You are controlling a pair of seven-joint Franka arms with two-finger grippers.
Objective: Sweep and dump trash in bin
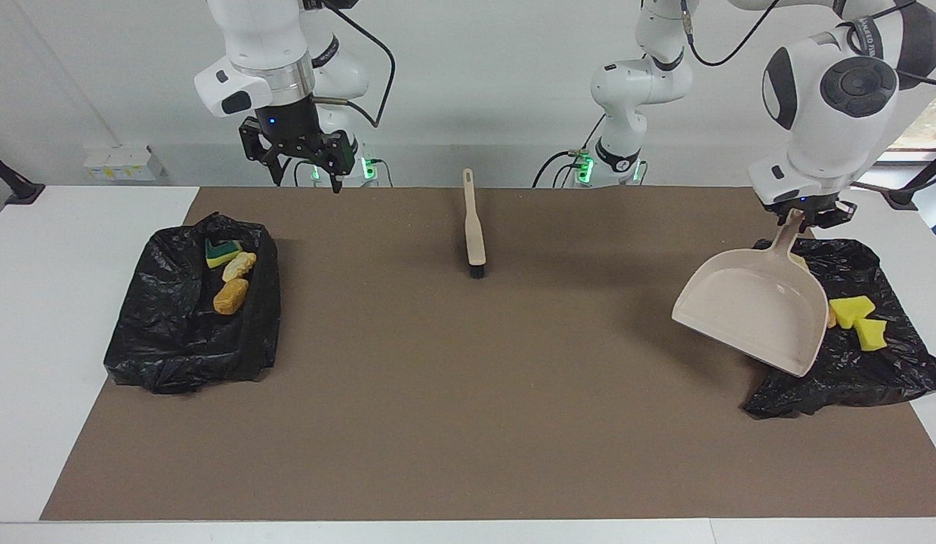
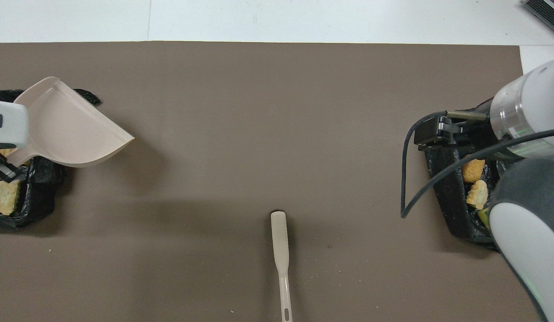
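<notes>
My left gripper (image 1: 804, 215) is shut on the handle of the beige dustpan (image 1: 747, 310), which hangs tilted over a black bag-lined bin (image 1: 853, 378) at the left arm's end. In that bin lie two yellow sponge chunks (image 1: 853, 310) and a tan lump (image 2: 5, 197). The dustpan (image 2: 71, 127) looks empty. My right gripper (image 1: 305, 162) is open and empty, up in the air by a second black bin (image 1: 158, 355) at the right arm's end. That bin holds a green-backed sponge (image 1: 222, 251) and two bread-like lumps (image 1: 230, 296). The beige brush (image 1: 474, 227) lies on the mat between the arms.
A brown mat (image 1: 468, 393) covers the table, with white table top (image 1: 60, 317) showing past both ends. In the overhead view the right arm (image 2: 527, 232) covers much of the second bin (image 2: 446, 197). A few tiny crumbs lie near the brush (image 2: 281, 250).
</notes>
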